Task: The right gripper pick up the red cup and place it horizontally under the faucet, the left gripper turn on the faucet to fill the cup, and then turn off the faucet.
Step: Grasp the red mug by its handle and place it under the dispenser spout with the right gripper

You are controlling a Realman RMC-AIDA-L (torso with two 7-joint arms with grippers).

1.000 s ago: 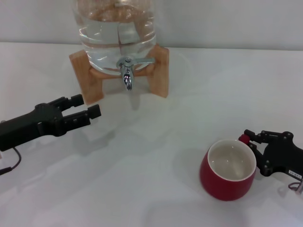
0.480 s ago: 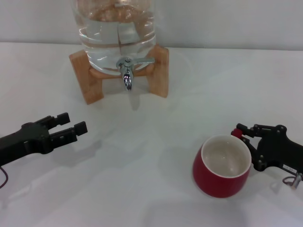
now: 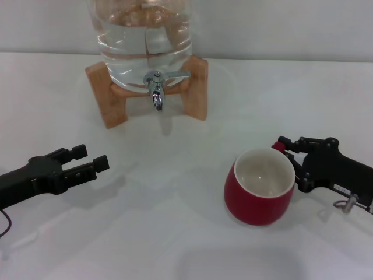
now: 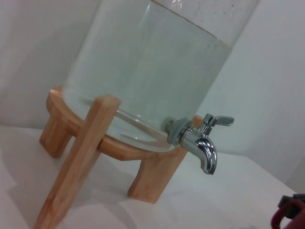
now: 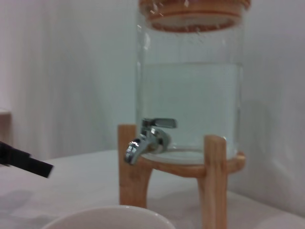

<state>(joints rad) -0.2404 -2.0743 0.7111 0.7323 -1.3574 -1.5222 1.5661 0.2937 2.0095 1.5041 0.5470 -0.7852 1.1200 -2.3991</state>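
Right claw (image 3: 289,157) clamps red cup (image 3: 258,186) by handle only; cup may swing, miss faucet (image 3: 157,87). Left claw (image 3: 87,161) parted, empty, low on left.

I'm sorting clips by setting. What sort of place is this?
Probably a lab test bench rather than a kitchen: a bare white table against a plain wall, holding only a water jar with a faucet on a wooden stand, and a red cup.

red cup (image 3: 259,195): glossy glaze | faucet (image 3: 156,87): shiny chrome | stand (image 3: 108,99): matt wood | jar (image 3: 143,35): clear
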